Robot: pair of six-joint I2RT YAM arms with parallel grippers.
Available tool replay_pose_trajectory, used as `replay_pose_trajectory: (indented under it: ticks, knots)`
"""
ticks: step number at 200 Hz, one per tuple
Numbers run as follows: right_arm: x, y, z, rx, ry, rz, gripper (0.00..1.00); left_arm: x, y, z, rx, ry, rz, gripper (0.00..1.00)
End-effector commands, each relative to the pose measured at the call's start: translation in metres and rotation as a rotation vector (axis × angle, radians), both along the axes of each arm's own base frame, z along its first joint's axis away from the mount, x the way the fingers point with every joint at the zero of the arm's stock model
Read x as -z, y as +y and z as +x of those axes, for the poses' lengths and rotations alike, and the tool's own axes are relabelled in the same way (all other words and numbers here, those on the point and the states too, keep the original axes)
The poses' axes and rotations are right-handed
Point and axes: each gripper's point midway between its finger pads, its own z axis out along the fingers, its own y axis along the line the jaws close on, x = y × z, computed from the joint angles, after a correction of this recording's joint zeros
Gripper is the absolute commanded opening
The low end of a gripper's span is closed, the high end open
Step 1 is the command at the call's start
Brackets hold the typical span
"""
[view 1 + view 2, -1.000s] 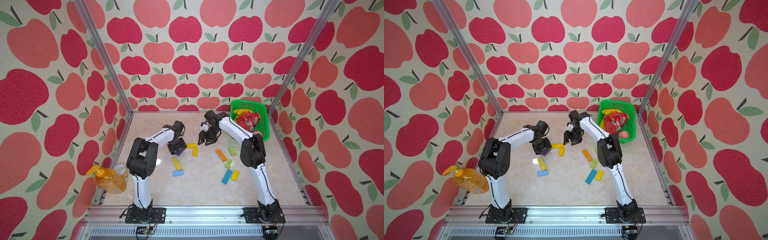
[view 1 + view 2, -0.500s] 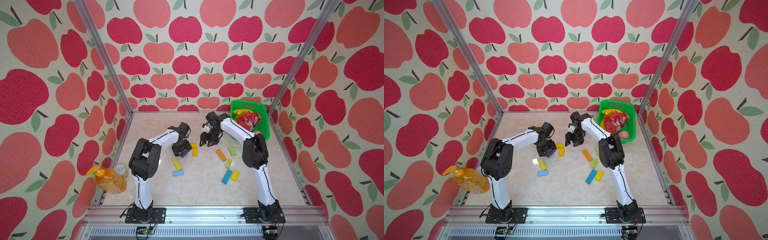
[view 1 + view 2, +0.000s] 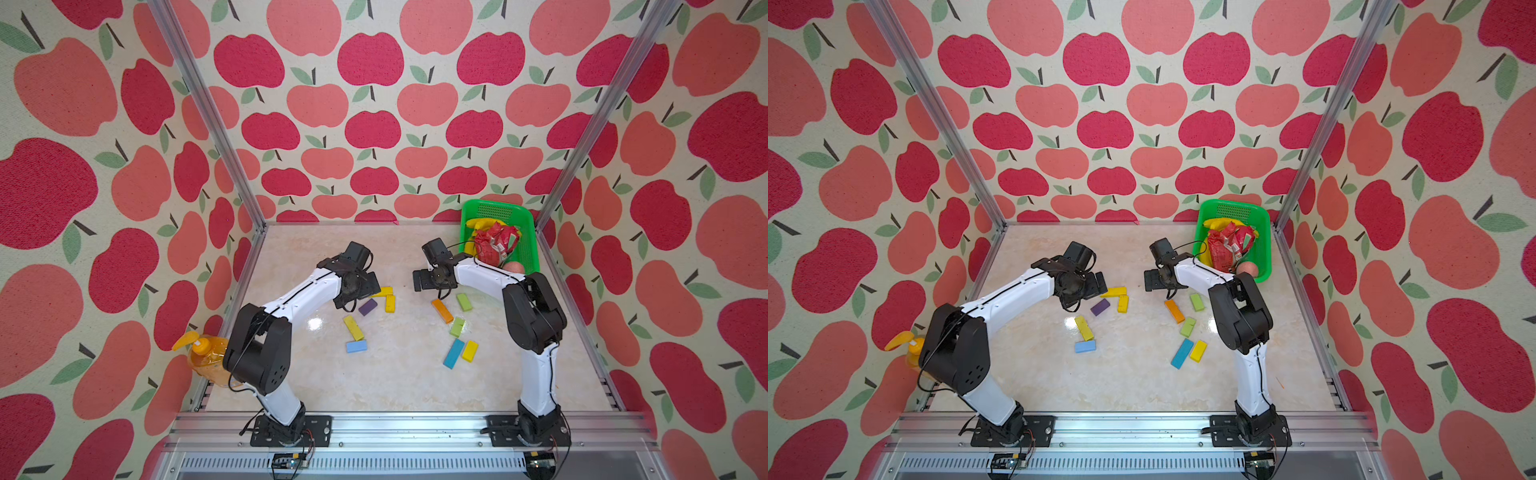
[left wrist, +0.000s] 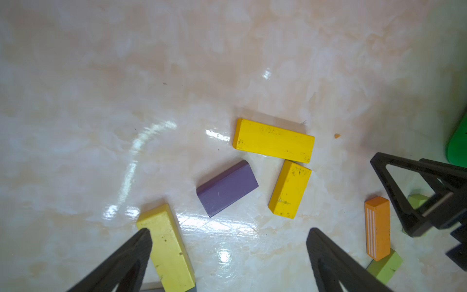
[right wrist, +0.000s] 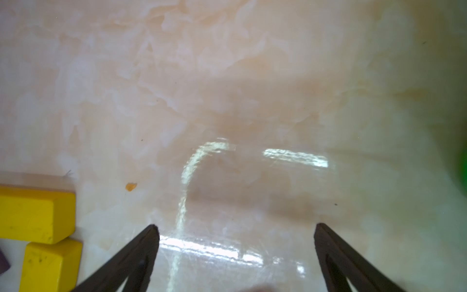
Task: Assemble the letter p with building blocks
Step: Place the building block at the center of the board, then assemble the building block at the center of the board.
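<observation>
We see both grippers spread wide and empty. The left gripper (image 4: pixel 228 235) hangs over a matte purple block (image 4: pixel 227 188) with a scuffed long yellow block (image 4: pixel 274 140) and short yellow block (image 4: pixel 289 189) beside it, while the right gripper (image 5: pixel 236 227) hangs over bare, glossy marbled tabletop (image 5: pixel 227 88). The building blocks (image 3: pixel 442 310), flat painted rectangular bricks, lie loose in two clusters around the tabletop's middle.
</observation>
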Motion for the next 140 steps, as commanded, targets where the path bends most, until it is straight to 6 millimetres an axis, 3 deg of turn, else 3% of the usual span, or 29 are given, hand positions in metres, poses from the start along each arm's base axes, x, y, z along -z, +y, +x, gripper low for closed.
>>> replay_pose_trajectory:
  ticks: [1,17,58,80,101,122,140]
  knots:
    - [-0.053,0.004,0.034,0.06,-0.265,-0.014,0.99,-0.019,0.025,0.014,0.072,-0.196,0.181,0.98]
    - [-0.065,0.012,0.031,0.048,-0.281,0.009,0.99,-0.026,0.022,0.014,0.145,-0.26,0.216,0.98]
    - [-0.161,0.057,0.029,0.011,-0.45,0.131,0.99,-0.069,0.006,0.02,0.105,-0.453,0.232,0.98]
    - [-0.19,0.066,0.04,0.037,-0.494,0.096,0.99,-0.083,-0.004,0.028,0.08,-0.523,0.306,0.98]
    - [-0.189,0.064,0.043,0.042,-0.539,0.097,0.99,-0.073,-0.007,0.035,0.094,-0.5,0.311,0.98]
    - [-0.158,0.049,0.038,0.05,-0.506,-0.001,0.99,-0.05,0.005,0.047,0.099,-0.513,0.287,0.98]
    - [-0.137,0.045,0.028,0.023,-0.506,0.028,0.99,-0.026,0.02,0.058,0.087,-0.543,0.143,0.98]
